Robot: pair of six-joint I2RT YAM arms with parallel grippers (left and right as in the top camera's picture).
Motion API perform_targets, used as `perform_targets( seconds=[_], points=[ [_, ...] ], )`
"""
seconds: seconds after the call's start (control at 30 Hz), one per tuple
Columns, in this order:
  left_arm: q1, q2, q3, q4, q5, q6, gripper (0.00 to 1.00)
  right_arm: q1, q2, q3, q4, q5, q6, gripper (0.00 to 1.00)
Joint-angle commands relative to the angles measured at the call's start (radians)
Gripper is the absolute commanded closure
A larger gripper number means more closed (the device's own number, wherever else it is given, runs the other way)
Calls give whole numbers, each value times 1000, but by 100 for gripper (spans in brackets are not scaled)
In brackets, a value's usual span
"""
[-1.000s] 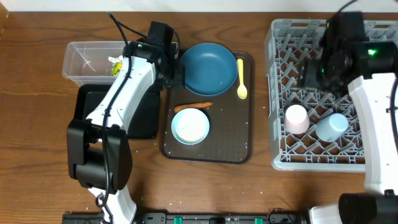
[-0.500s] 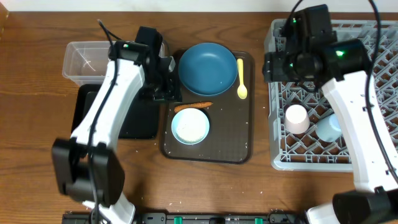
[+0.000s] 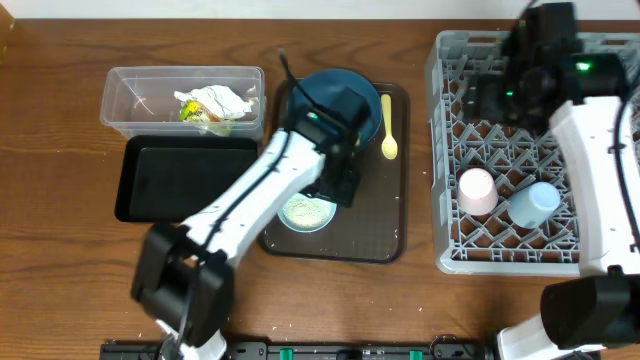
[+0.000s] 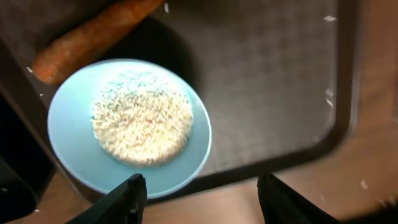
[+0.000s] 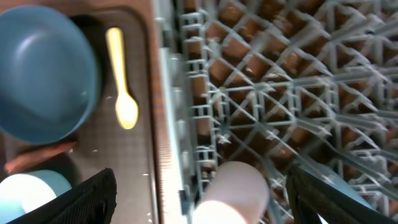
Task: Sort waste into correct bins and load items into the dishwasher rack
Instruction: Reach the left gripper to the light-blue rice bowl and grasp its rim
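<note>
We see crumpled paper (image 3: 213, 104) in the clear tub (image 3: 130, 88) at far left, with the black tray (image 3: 180, 180) just nearer. The pale bowl (image 4: 68, 146) holds rice (image 4: 142, 124), and the carrot stick (image 4: 93, 37) lies just beyond it. The blue plate (image 5: 43, 68) and the yellow spoon (image 5: 121, 74) lie farther back, while the pink cup (image 3: 477, 190) and the blue cup (image 3: 532, 203) sit in the grey rack (image 3: 500, 130) at right.

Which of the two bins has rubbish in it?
The clear plastic tub, holding crumpled white paper; the black tray next to it looks bare.

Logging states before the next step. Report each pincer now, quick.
Left pincer: open, empty, above the bowl.
Right pincer: open, empty, above the rack.
</note>
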Motion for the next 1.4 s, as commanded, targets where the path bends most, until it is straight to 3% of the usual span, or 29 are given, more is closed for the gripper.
perform_targets(
  seconds=[0.0, 0.57, 0.73, 0.9, 1.0, 1.37],
  points=[
    [-19, 35, -7, 19, -93, -95, 40, -35, -10, -3, -11, -5, -3, 15],
    [-57, 204, -7, 71, -93, -120, 41, -44, -10, -3, -18, -4, -7, 15],
    [-53, 204, -7, 76, -93, -120, 72, -44, -10, -3, -19, -4, -7, 16],
    [-54, 208, -11, 84, -92, -120, 81, -44, -10, -3, -24, -4, -7, 16],
    [-54, 217, -16, 86, -92, -120, 92, -44, -10, -3, -26, -4, -6, 16],
    [-37, 187, 21, -5, -93, -120, 94, -44, -10, -3, -30, -4, -7, 17]
  ],
)
